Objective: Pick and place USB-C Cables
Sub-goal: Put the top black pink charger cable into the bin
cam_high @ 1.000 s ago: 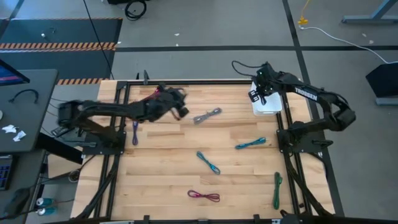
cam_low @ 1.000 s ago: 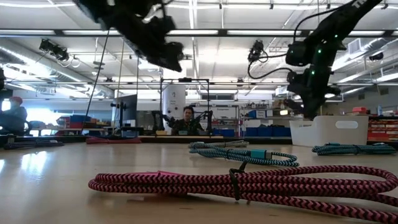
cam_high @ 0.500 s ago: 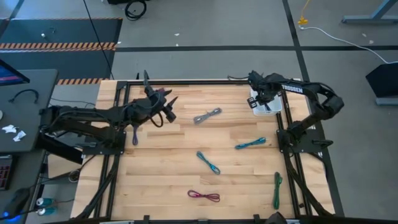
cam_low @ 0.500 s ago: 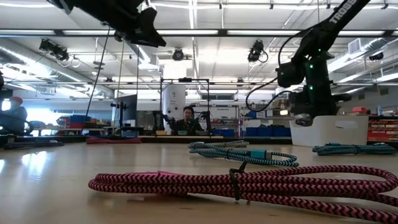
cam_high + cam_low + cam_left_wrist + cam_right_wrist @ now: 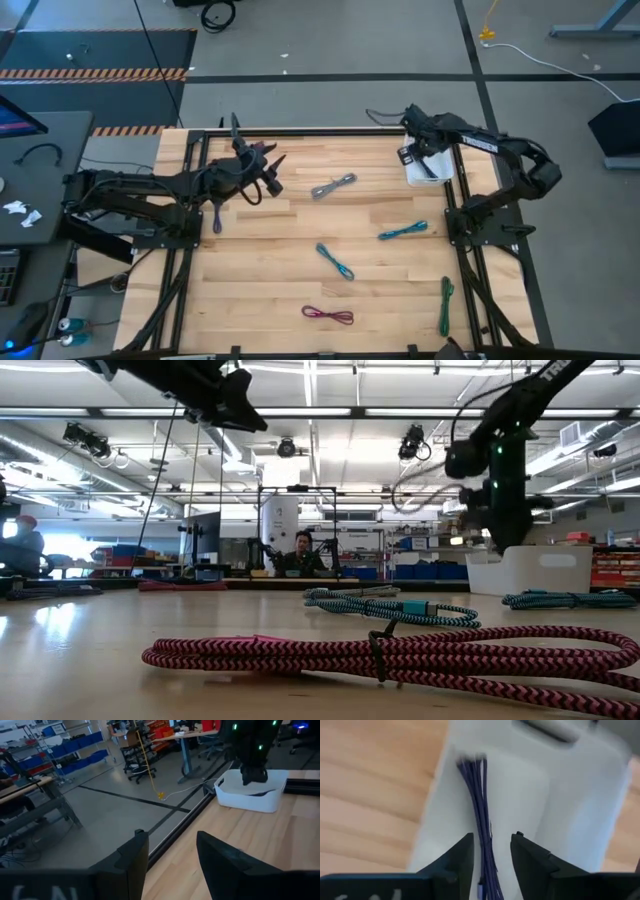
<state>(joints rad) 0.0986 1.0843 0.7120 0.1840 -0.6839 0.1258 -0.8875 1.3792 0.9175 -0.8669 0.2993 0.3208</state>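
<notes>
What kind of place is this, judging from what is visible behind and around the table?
Probably an industrial robotics lab or workshop: shelves with blue storage bins stand behind the wooden table, the grey concrete floor has black-and-orange hazard striping, and a person sits at another robot rig.

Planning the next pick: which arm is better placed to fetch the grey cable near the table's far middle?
Probably the left. The left gripper hangs open just beside the grey cable, while the right gripper is over the white bin, where a purple cable lies.

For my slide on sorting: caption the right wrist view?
Right gripper open above a purple cable lying in the white bin.
</notes>
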